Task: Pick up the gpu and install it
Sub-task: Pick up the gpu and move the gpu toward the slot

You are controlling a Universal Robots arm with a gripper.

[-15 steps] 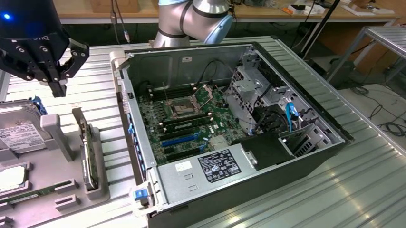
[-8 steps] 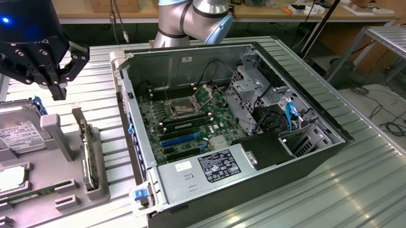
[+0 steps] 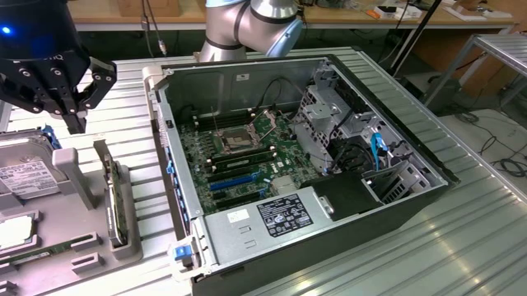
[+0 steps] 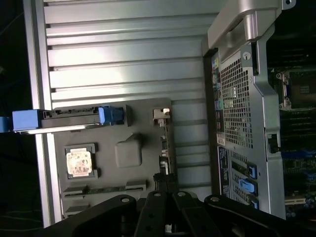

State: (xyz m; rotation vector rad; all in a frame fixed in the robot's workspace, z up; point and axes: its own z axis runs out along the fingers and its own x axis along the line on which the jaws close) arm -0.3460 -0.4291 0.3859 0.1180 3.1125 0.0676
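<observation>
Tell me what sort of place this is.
Probably a robotics lab or workshop set up for PC assembly. An open computer case sits on a ribbed metal table, beside a grey parts tray holding the gpu. A cluttered workbench stands behind.

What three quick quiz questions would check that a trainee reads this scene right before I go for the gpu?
1. True or false: the jaws are shut on the gpu.
2. In the grey tray, the gpu is: A) lying flat; B) standing on edge in a slot; C) stacked on another part.
3. Fill in: in the exterior view, the hard drive sits to the gpu's ____.

Key: 1. False, the jaws are shut and hold nothing. 2. B. 3. Left.
</observation>
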